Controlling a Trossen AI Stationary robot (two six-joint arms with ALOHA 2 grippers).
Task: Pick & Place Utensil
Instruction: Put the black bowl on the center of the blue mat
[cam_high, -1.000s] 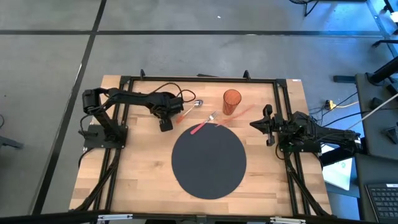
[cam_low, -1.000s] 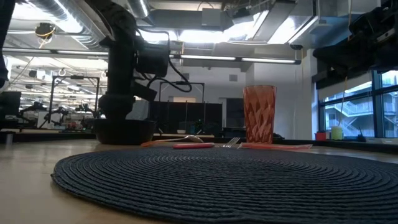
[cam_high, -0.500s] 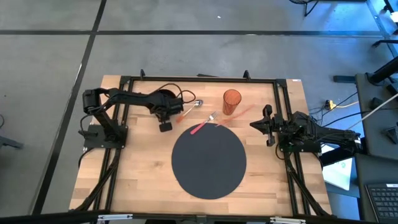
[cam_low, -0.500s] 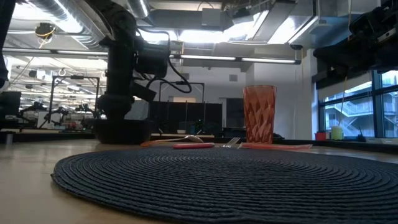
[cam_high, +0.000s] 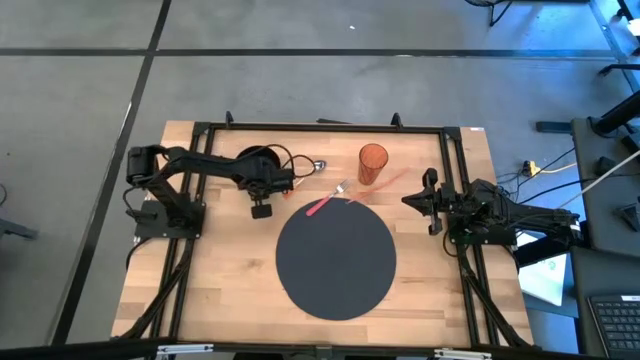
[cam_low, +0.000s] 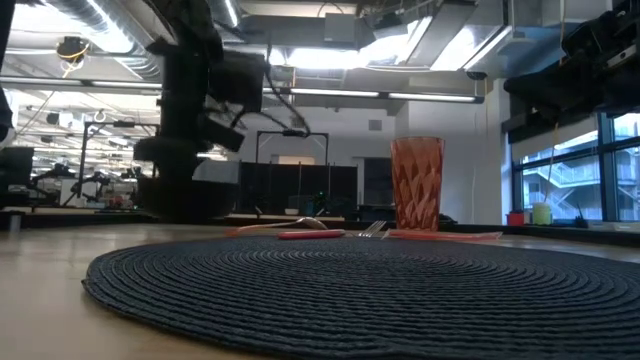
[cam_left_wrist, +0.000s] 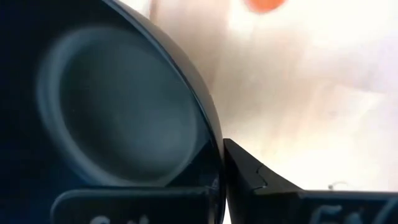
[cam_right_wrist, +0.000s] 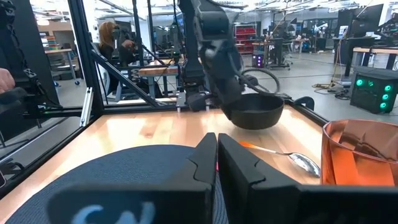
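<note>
A black bowl (cam_high: 252, 163) hangs just above the table's far left part, with my left gripper (cam_high: 272, 182) shut on its rim. The right wrist view shows the bowl (cam_right_wrist: 254, 112) clear of the wood. A spoon with an orange handle (cam_high: 308, 170) and a fork with a red handle (cam_high: 330, 198) lie flat between the bowl and an orange cup (cam_high: 372, 163). My right gripper (cam_high: 412, 200) waits shut at the right, touching nothing. My left gripper holds the bowl by its rim (cam_left_wrist: 216, 163) on the near side, one finger inside the bowl and one finger (cam_left_wrist: 252, 180) outside. The fingers come from above, pointing down. The bowl hangs about level, lifted clear of the table.
A round dark placemat (cam_high: 336, 262) covers the table's middle. The orange cup is empty, and a pink strip (cam_high: 392, 180) lies beside it. Black frame rails (cam_high: 320, 127) run along the table's edges. People and equipment show in the room beyond.
My left gripper has shut on the bowl's rim, then risen slightly. The bowl, which stood on the table, is now lifted clear. The spoon and fork have stayed in place.
</note>
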